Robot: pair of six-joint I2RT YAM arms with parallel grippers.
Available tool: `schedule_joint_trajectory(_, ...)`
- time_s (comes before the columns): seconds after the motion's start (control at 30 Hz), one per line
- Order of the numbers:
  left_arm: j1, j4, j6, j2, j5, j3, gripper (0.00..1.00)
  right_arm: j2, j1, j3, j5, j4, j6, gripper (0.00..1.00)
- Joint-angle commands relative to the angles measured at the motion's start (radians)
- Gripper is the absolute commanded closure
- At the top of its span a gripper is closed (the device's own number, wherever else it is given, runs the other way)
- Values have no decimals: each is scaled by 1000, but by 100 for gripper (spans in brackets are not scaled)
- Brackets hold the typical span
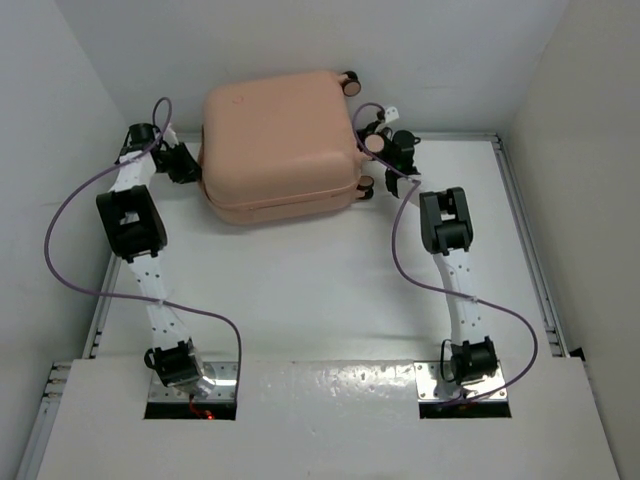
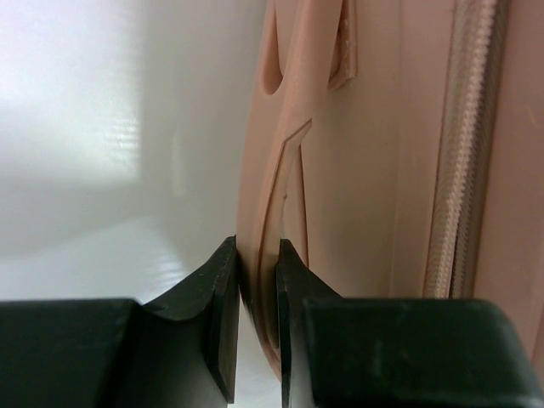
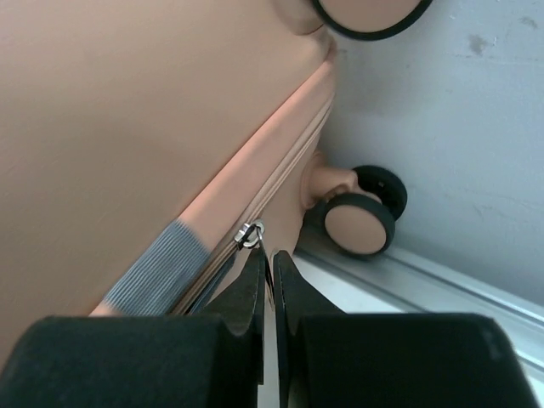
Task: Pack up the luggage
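The luggage (image 1: pixel 280 140) lies flat and closed on the worktop (image 1: pixel 300 290), at the far middle, with its broad peach shell facing up. Its wheels are on its right side. One arm reaches to each side of it.

The left hand (image 2: pixel 257 255) is at the left side of the luggage. In the left wrist view its two black fingers (image 2: pixel 223 314) stand close together with a thin peach ridge of the shell's side between them, so it is clamped on that edge of the luggage. Right of the ridge, the zipper band (image 2: pixel 459 170) runs up the side of the case.

The right hand (image 3: pixel 269 263) is at the right side of the luggage, between the two wheels seen from above. In the right wrist view its fingers are nearly together, with only a thin slit left between them. The small metal zipper pull (image 3: pixel 250 233) sits just past the fingertips, on the seam where the two halves of the shell meet. A thin tab runs from it down into the slit, so the hand appears to be pinched on the pull. A grey ribbed patch (image 3: pixel 157 274) lies along the seam to the left of the pull. To the right, a peach-and-black wheel (image 3: pixel 361 223) rests near a metal rail (image 3: pixel 442 285) at the foot of the wall.
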Motion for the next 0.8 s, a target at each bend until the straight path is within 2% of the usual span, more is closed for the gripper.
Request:
schedule_joint_trajectory(0.0,166,140,153,63,-262,-46,88,68,-69,109,334,-84,8,100)
schedule_joint_trajectory(0.03,166,154,153,63,-236,-56,79,69,-64,126,322,-84,8,100)
schedule_joint_trajectory(0.07,166,169,153,37,-209,-56,61,69,-61,118,323,-78,8,100)
schedule_joint_trajectory(0.1,166,180,142,23,-159,-65,54,56,-52,97,317,-68,10,100)
schedule_joint_trajectory(0.13,166,213,120,8,-142,-80,39,47,-49,54,309,-38,10,100)
schedule_joint_trajectory(0.2,175,299,93,-69,-111,-134,27,-16,-40,-36,288,5,16,100)
schedule_joint_trajectory(0.23,175,333,83,-101,-100,-155,17,-36,-38,-102,271,40,17,100)
schedule_joint_trajectory(0.27,175,367,52,-133,-100,-192,0,-77,-34,-180,247,73,23,100)
schedule_joint_trajectory(0.33,175,455,23,-234,-68,-212,0,-162,-21,-250,198,123,31,100)
schedule_joint_trajectory(0.37,175,474,0,-265,-68,-212,0,-177,-15,-343,165,165,27,100)
schedule_joint_trajectory(0.43,166,487,10,-354,-45,-212,0,-240,9,-429,107,212,33,100)
schedule_joint_trajectory(0.57,145,487,87,-532,-80,-310,0,-299,54,-489,19,257,57,100)
schedule_joint_trajectory(0.77,122,359,202,-740,-163,-454,0,-386,179,-590,-106,305,103,100)
